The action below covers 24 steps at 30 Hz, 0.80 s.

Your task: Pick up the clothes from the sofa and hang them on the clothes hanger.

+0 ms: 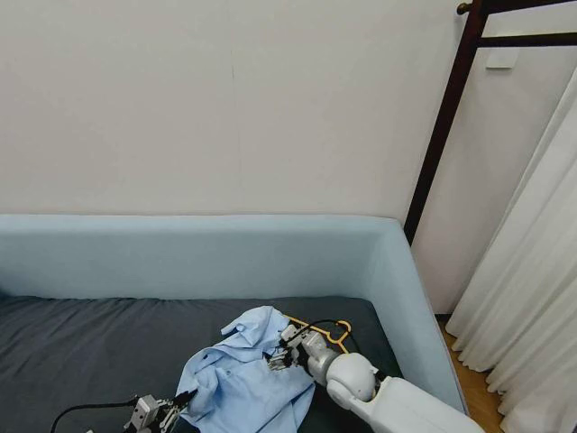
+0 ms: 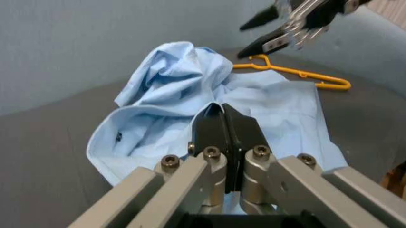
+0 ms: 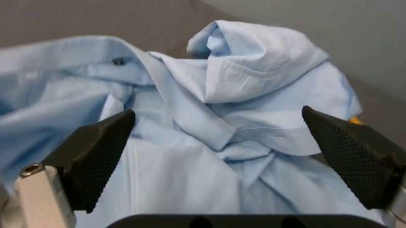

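Nearest, at the front of the dark seat cushion (image 1: 81, 334), the left gripper (image 2: 221, 108) lies low with its jaws pressed together. Its black tips sit at the near edge of the shirt (image 2: 171, 90), and whether any cloth is caught between them cannot be told. In the head view the same gripper (image 1: 185, 395) touches the shirt's lower left hem. The light-blue shirt (image 1: 243, 379) lies crumpled on the right half of the seat, its collar end bunched up toward the sofa back and its body spread flatter toward the front. The right gripper (image 1: 278, 352) hovers just over the bunched part on the end of its white arm (image 1: 388, 401), which reaches in from the lower right. Its jaws are spread wide, and the wrist view shows the black fingers (image 3: 95, 152) standing apart on either side of the folded cloth (image 3: 241, 85) with nothing held between them. The left wrist view shows that gripper (image 2: 279, 28) above the far side of the shirt. Just behind it an orange hanger (image 1: 331, 333) lies flat on the cushion, partly tucked under the shirt's far edge. Beyond rises the pale-blue sofa back (image 1: 198, 257), then the bare wall (image 1: 225, 99). Farther right a dark wooden rack (image 1: 446, 122) stands behind the sofa's arm, beside a white curtain (image 1: 532, 298).
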### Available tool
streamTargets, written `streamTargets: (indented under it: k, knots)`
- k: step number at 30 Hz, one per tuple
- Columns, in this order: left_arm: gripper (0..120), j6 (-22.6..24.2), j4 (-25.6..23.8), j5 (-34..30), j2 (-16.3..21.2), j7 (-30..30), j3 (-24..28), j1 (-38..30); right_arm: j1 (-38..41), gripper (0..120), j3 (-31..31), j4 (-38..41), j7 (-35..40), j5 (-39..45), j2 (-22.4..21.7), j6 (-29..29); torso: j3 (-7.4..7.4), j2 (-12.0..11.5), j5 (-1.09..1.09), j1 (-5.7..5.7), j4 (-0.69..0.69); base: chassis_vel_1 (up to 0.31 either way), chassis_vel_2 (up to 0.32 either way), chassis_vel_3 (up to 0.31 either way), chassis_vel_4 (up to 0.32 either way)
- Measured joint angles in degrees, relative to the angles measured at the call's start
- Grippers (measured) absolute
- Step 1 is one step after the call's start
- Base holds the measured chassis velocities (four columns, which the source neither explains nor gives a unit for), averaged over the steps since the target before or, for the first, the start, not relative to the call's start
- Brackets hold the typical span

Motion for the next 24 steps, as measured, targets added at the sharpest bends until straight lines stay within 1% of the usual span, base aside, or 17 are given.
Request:
streamTargets:
  k: [1, 3, 5, 6, 10, 11, 14, 16, 20, 24]
  knots:
    - [0, 0.0, 0.0, 0.0, 0.0, 0.0, 0.0, 0.0, 0.0, 100, 0.0, 0.0, 0.0, 0.0, 0.0, 0.0, 0.0, 0.0, 0.0, 0.0, 0.0, 0.0, 0.0, 0.0, 0.0]
    - [0, -0.08, -0.48, 0.2, -0.1, 0.53, -1.27, 0.43, -1.26, 100, 2.78, -3.22, 6.95, 7.09, 4.72, -0.31, 0.0, 0.0, 0.01, 0.0, 0.0, 0.0, 0.0, 0.0, 0.0]
    - [0, -0.17, -1.02, 0.49, -0.1, 0.76, -2.26, 1.1, -2.17, 100, 4.74, -5.78, 9.65, 8.65, 7.56, 0.69, 0.0, 0.0, 0.03, 0.0, 0.03, 0.0, 0.0, 0.0, 0.0]
    - [0, -0.17, -1.02, 0.49, -0.1, 0.76, -2.26, 1.1, -2.17, 100, 4.74, -5.78, 9.65, 8.65, 7.56, 0.69, 0.0, 0.0, 0.03, 0.0, 0.03, 0.0, 0.0, 0.0, 0.0]
    - [0, -0.2, -1.8, 0.96, -0.04, 1.25, -3.2, 2.02, -2.66, 100, 3.64, -9.19, 9.74, 2.3, 9.1, 2.15, 0.0, 0.0, 0.01, 0.0, 0.0, 0.0, 0.0, 0.0, 0.0]
    - [0, -0.2, -1.8, 0.96, -0.04, 1.25, -3.2, 2.02, -2.66, 100, 3.64, -9.19, 9.74, 2.3, 9.1, 2.15, 0.0, 0.0, 0.01, 0.0, 0.0, 0.0, 0.0, 0.0, 0.0]
    - [0, -0.44, -2.01, 1.58, 0.04, 1.73, -4.31, 3.11, -3.14, 100, 3.06, -12.29, 9.11, -1.37, 10.95, 3.51, 0.0, 0.0, 0.01, 0.0, 0.0, 0.0, 0.0, 0.0, 0.0]
    - [0, -0.47, -2.04, 1.65, 0.08, 1.83, -4.71, 3.57, -3.21, 100, 3.27, -13.15, 9.04, -1.17, 11.61, 3.98, 0.0, 0.0, 0.01, 0.0, 0.0, 0.0, 0.0, 0.0, 0.0]
    - [0, -0.56, -2.27, 1.81, 0.09, 2.1, -6.35, 5.43, -3.43, 100, 5.01, -14.7, 8.12, 3.96, 13.64, 3.8, 0.0, 0.0, 0.02, 0.0, 0.02, 0.0, 0.0, 0.0, 0.0]
    - [0, -0.57, -2.55, 1.84, 0.04, 2.29, -6.92, 6.26, -3.88, 100, 5.71, -16.22, 7.14, 4.59, 14.39, 3.73, 0.0, 0.0, 0.01, 0.0, 0.01, 0.0, 0.0, 0.0, 0.0]
